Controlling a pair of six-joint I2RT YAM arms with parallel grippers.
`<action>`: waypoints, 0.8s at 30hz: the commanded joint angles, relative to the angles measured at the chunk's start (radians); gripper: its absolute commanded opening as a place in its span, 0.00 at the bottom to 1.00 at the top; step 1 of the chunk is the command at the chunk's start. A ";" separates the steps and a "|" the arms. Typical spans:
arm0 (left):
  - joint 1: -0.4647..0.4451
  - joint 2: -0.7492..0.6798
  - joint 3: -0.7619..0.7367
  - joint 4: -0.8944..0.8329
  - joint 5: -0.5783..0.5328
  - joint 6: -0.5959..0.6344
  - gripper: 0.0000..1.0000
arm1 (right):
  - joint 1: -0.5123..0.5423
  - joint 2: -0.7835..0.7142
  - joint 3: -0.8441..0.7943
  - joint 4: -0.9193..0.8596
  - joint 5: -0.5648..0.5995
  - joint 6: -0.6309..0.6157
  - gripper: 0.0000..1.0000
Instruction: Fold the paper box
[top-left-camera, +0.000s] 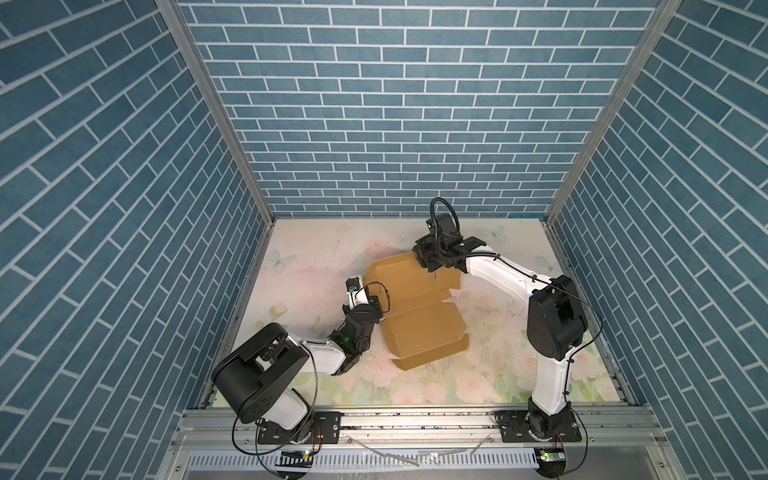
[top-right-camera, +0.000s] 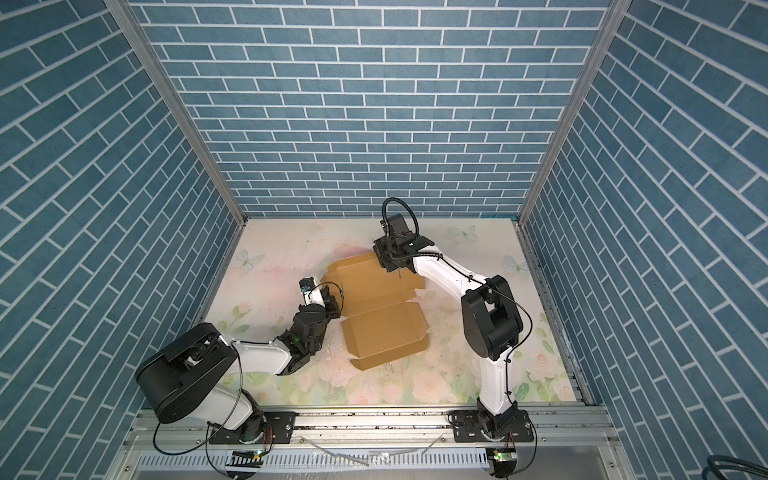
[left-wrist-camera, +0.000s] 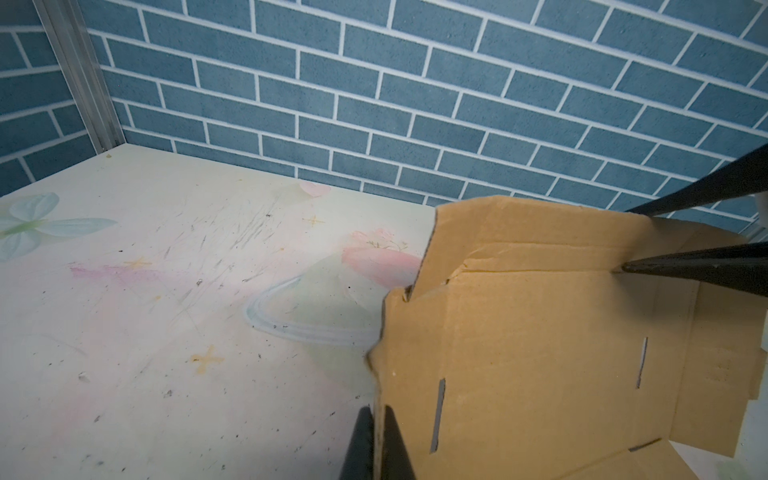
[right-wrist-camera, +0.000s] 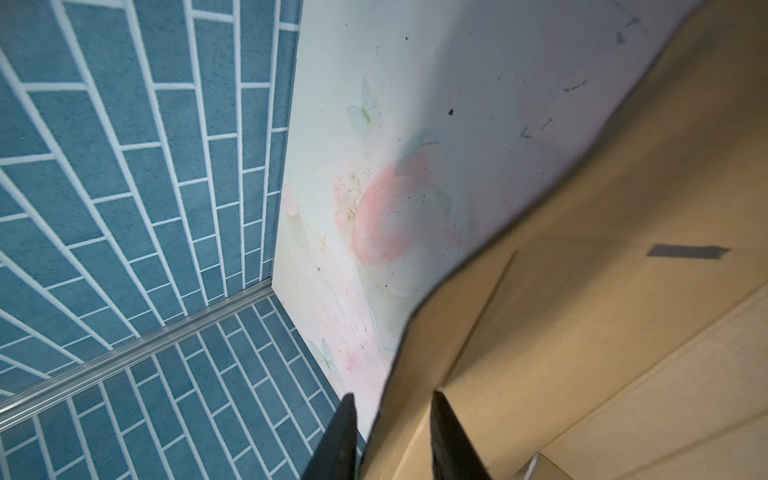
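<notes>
Blue brick-pattern walls (top-left-camera: 395, 104) on three sides, with a floral-print table (top-left-camera: 478, 374) below, scuffed with dark marks. The paper box (top-left-camera: 419, 328) lies around the middle of the table, slightly toward the far side. It is plain brown cardboard, partly folded and turned at an angle, with a crease across its middle, and shows in both top views (top-right-camera: 382, 328). Its far section has edge flaps lifted off the table, and narrow slots (left-wrist-camera: 438, 415) are cut in the panel. The left gripper (left-wrist-camera: 377, 411) is at the box's left edge near the middle crease – jaws pressed together, pinching the cardboard edge between the two fingers. The right gripper (right-wrist-camera: 392, 395) reaches over the far right corner (top-left-camera: 428, 266) – jaws partly spread, straddling the raised far flap. One finger (right-wrist-camera: 345, 436) is outside it and clear of the cardboard, the other inside, so there is no firm clamp visible.
</notes>
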 joint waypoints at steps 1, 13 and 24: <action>-0.009 -0.004 0.023 -0.019 -0.047 -0.026 0.00 | 0.013 0.006 -0.021 0.001 0.000 0.032 0.29; -0.010 -0.006 0.039 -0.019 -0.061 -0.024 0.00 | 0.030 -0.014 -0.089 0.043 0.002 0.045 0.22; -0.012 -0.006 0.028 0.003 -0.035 -0.017 0.00 | 0.032 -0.019 -0.136 0.093 0.014 0.063 0.21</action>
